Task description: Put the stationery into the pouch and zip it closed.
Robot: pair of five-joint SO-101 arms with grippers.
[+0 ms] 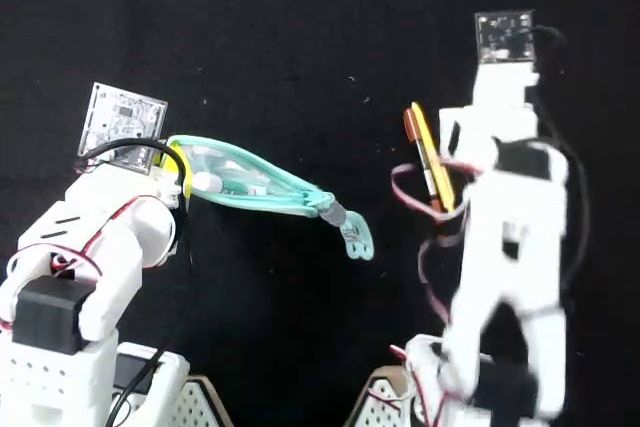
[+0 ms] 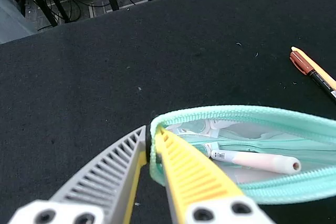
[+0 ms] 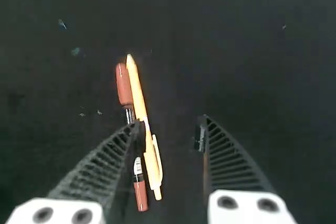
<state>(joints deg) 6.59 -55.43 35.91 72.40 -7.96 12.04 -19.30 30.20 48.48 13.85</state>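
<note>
The pouch (image 1: 262, 190) (image 2: 247, 113), mint green and unzipped, lies on the black desk (image 1: 300, 47) in front of the left arm, with its zipper pull (image 1: 355, 237) trailing off the far end toward the middle. A white pen (image 2: 254, 161) (image 1: 214, 183) lies inside it. The left fingers (image 2: 184, 166) (image 1: 183, 169) are clamped on the pouch's near end, the yellow one inside the mouth and the grey one outside. Well apart, near the right arm, an orange pen (image 1: 432, 152) (image 3: 140, 111) (image 2: 317, 72) and a brown marker (image 1: 412, 125) (image 3: 124, 85) (image 2: 301, 62) lie side by side, touching. The right fingers (image 3: 226, 156) are spread apart above them, with the orange pen lying in the gap, just beside one finger, and the marker passing under that finger.
</note>
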